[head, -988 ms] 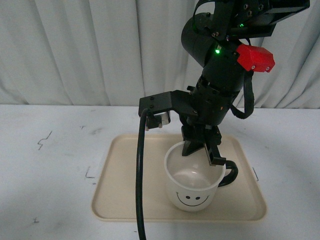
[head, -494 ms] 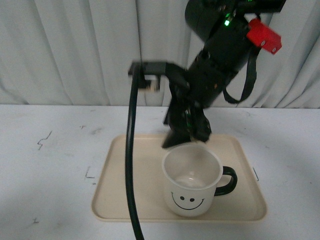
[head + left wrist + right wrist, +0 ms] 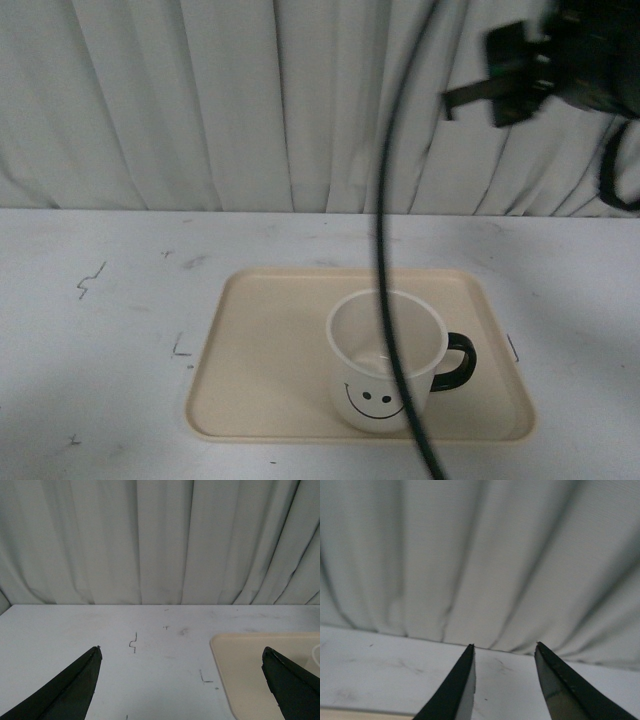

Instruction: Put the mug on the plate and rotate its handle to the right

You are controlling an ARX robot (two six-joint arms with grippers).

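The white mug (image 3: 372, 372) stands upright on the beige plate (image 3: 260, 385), right of the plate's middle, its smiley face toward the camera. Its dark handle (image 3: 456, 362) points right. Nothing touches the mug. My right arm (image 3: 560, 55) is high at the upper right, blurred and far above the mug. In the right wrist view my right gripper (image 3: 505, 644) is open and empty, facing the curtain and the far table. My left gripper (image 3: 181, 650) is open wide and empty, low over the table left of the plate (image 3: 250, 675).
A black cable (image 3: 385, 250) hangs from the right arm down across the front view, in front of the mug. White curtain (image 3: 200, 100) closes off the back of the table. Small dark marks (image 3: 133, 643) dot the white tabletop left of the plate.
My right gripper let go of the mug's rim, rose, and swung up to the right. The mug stays on the plate with its handle to the right.
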